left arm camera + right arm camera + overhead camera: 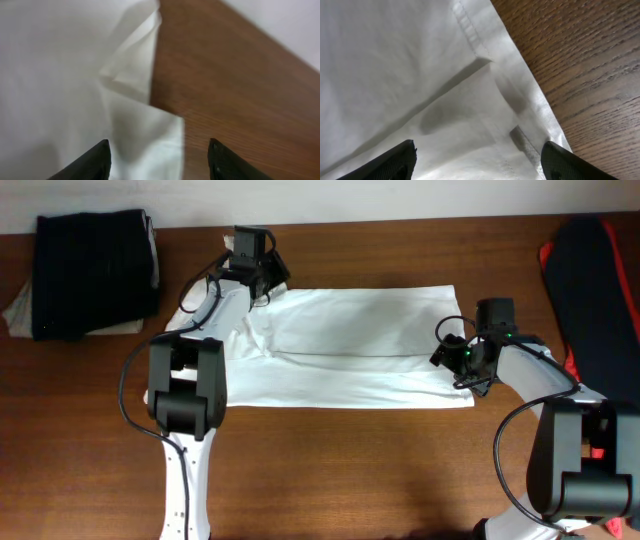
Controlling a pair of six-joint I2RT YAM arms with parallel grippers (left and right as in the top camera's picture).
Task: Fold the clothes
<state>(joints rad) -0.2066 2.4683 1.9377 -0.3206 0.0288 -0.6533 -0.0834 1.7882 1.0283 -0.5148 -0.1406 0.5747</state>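
The clothes here are one large white garment [340, 345], spread wrinkled across the middle of the wooden table [330, 470]. My left gripper [262, 292] hovers over its far left corner. In the left wrist view this gripper [159, 161] stands open, with a folded flap of the white cloth [135, 75] and its edge lying between the black fingers [95, 162]. My right gripper [447, 350] is at the garment's right edge. In the right wrist view it [477, 161] is open over the stitched hem [520, 95], with nothing pinched.
A folded black garment [95, 270] lies on a pale cloth at the back left corner. A dark garment with red trim [590, 275] lies at the back right. Bare wood [240, 90] runs beyond the white cloth's edge, near the table's back rim.
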